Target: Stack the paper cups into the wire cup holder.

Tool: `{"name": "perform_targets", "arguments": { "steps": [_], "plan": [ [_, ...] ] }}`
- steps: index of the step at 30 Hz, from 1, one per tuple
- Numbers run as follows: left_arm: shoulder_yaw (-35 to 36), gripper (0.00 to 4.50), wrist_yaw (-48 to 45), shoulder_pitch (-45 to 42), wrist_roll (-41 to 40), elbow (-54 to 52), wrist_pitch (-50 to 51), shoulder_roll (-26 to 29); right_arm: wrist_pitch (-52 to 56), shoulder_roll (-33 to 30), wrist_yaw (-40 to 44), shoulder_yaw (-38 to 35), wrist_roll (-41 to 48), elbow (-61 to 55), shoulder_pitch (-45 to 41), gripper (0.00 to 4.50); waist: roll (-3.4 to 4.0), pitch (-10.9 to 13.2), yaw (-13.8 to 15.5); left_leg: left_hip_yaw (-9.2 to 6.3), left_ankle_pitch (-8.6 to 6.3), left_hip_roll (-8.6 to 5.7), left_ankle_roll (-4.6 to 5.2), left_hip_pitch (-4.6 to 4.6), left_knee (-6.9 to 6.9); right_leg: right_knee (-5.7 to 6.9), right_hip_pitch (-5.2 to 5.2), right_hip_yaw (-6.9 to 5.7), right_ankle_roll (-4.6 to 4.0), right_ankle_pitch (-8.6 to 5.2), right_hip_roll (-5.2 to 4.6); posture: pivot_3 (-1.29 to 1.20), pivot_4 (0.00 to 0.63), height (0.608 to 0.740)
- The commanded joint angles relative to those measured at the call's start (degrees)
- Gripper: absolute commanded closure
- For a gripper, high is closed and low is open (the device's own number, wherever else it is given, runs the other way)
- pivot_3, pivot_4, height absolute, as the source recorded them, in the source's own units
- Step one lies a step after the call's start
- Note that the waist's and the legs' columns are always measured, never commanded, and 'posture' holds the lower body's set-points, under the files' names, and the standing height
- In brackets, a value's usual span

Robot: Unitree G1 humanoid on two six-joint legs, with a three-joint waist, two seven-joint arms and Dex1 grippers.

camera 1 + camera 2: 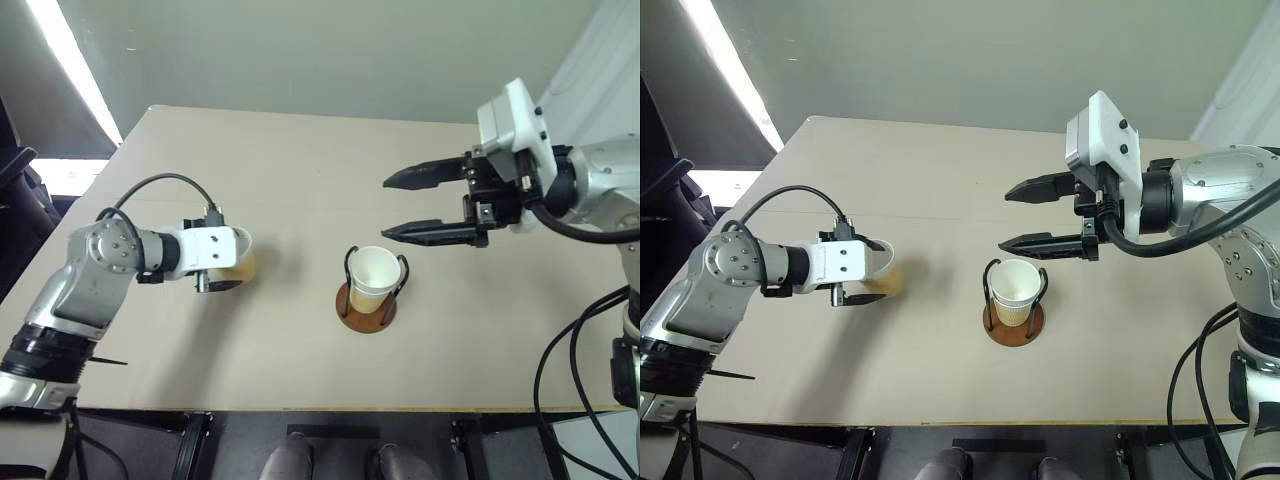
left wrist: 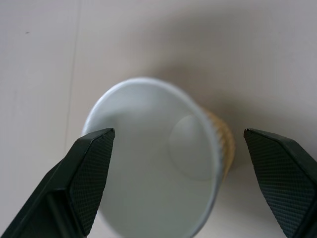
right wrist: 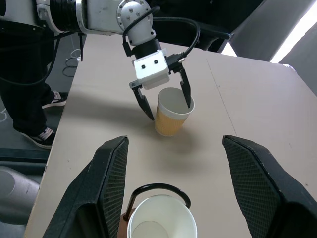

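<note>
Pale beige and matte, the table (image 1: 300,180) fills the middle of the head views. Left of centre stands a tapered paper cup (image 3: 171,116), white inside with a ribbed yellow-orange wall, and the left gripper (image 3: 166,101) straddles its rim, black cross-hatched fingers (image 2: 91,168) spread apart on either side, not yet pressing the wall. Just right of centre sits the wire cup holder (image 1: 366,310), a round reddish-brown disc with two thin black loops, and a second cup (image 1: 372,275) stands upright inside it. The right gripper (image 1: 420,205) hovers at upper right above the holder, pointed fingers parted and holding nothing.
</note>
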Motion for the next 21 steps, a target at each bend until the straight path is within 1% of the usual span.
{"name": "perform_targets", "arguments": {
  "steps": [1,8,10,11,17,21],
  "plan": [
    [-0.2,1.21,-1.1,-1.21,0.02,0.28,-1.04,-0.33,-0.63,-0.97,-0.5,-1.41,0.81,-0.44,-0.49,1.42,0.0,0.0,0.0,0.0,0.0,0.0,0.0,0.0,0.0,0.01,0.0,0.0,0.0,0.0,0.0,0.0,0.15,0.74],
    [-0.5,3.71,-4.92,-3.55,-2.29,0.81,0.07,-1.74,-0.88,-1.4,-0.56,-1.97,0.77,0.59,0.6,1.42,-0.01,0.0,0.07,0.0,0.0,0.0,0.0,-0.01,0.02,0.01,0.01,0.0,0.0,0.0,0.0,0.0,0.15,0.74],
    [-0.05,4.32,-6.11,-4.8,-3.59,0.44,1.01,-2.38,-2.5,-2.39,0.55,-2.12,-0.22,1.75,1.88,1.42,-0.01,0.0,0.07,0.01,0.0,0.0,0.0,-0.01,0.03,0.02,0.0,0.01,0.0,0.0,0.0,0.0,0.15,0.74],
    [0.12,4.46,-6.6,-5.32,-4.2,0.22,1.45,-2.63,-3.26,-2.9,1.07,-2.13,-0.64,2.2,2.44,1.42,-0.01,-0.01,0.13,0.0,0.0,0.0,0.0,-0.01,0.02,0.03,0.01,0.0,0.0,0.0,0.0,0.0,0.15,0.74],
    [0.62,4.46,-8.86,-8.8,-7.6,-1.46,2.73,-3.79,-6.25,-4.82,2.62,-2.16,-1.02,3.48,4.41,1.42,-0.01,-0.01,0.11,0.02,0.0,0.0,0.0,-0.02,0.02,0.04,0.0,0.01,0.0,0.0,0.0,0.0,0.15,0.74],
    [1.73,4.46,-10.97,-11.95,-11.9,-3.65,5.74,-4.64,-7.19,-6.28,3.28,-1.64,-1.58,3.21,5.54,1.42,-0.01,-0.01,0.11,0.03,0.0,0.01,0.0,-0.03,0.03,0.03,0.01,0.0,0.01,0.0,0.0,0.0,0.15,0.74]
  ]
}}
